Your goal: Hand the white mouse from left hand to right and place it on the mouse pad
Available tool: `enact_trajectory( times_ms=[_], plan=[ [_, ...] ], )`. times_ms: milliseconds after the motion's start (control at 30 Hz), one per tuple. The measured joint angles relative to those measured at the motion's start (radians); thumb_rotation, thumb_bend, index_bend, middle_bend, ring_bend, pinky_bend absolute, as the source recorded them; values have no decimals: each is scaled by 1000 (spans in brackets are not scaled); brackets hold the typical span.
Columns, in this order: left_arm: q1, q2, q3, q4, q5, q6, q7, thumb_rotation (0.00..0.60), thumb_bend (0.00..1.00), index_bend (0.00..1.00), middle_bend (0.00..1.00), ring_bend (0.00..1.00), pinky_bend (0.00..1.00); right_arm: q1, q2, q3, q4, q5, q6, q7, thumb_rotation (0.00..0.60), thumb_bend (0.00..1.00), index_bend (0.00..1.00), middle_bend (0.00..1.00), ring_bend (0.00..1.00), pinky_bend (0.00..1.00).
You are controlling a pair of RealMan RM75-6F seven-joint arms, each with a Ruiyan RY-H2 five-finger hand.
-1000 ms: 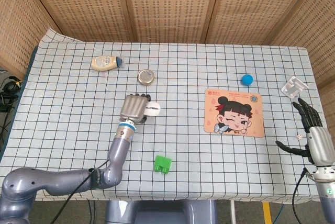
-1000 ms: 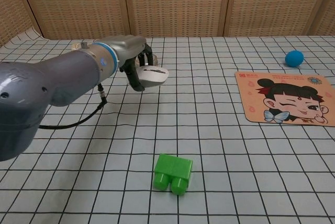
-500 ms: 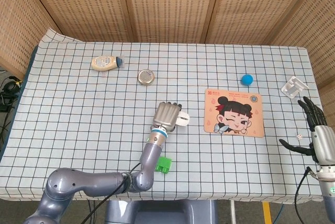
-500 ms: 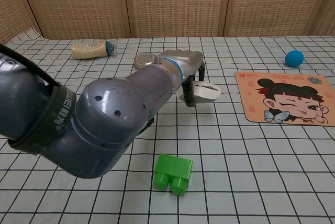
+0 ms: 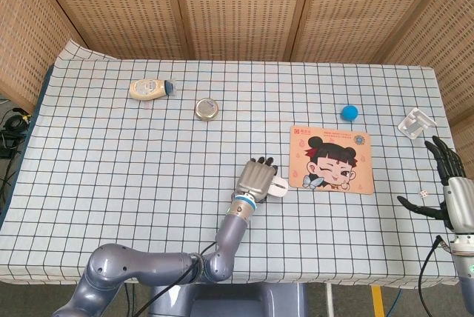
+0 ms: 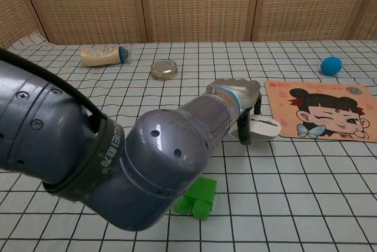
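Since the earlier frames the white mouse point(image 6: 263, 127) has been carried rightward across the worktop point(image 5: 111, 154) by the left robot hand point(image 5: 257, 178), from near the round tin lid point(image 5: 207, 108) to just beside the left edge of the mouse pad point(image 5: 331, 159). The mouse is being let go by the left robot hand, fingers opening over it from above, with its front end showing past the fingertips; in the chest view it is seen resting on the checked cloth, close to the pad's edge. The green block point(image 6: 198, 198) is now partly hidden behind the left arm in the chest view and fully hidden in the head view. The right robot hand point(image 5: 453, 197) is seen at the far right edge of the worktop, holding nothing, its fingers spread apart. A blue ball point(image 5: 349, 112), a squeeze bottle point(image 5: 150, 89) and a small clear plastic piece point(image 5: 413, 121) lie on the cloth, well apart from the hands.
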Motion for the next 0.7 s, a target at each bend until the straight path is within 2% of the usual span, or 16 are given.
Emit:
enact_trajectory(
  times_ms=[167,467,700],
  plan=[
    [4,20,8,-36,-17,1,13,600,113,74,0,0,0,-2,-3,2,2,0,8,-10,600,109,0,0,0,0],
    [58,88,29,-136,-1,40,-23,600,112,60,0,0,0,-2,-5,3,2,7,4,-31,600,109,0,0,0,0],
    [188,233,93,-342,94,114,-105,600,111,61,0,0,0,1,-14,-3,-4,-1,0,-73,600,109,0,0,0,0]
  ],
)
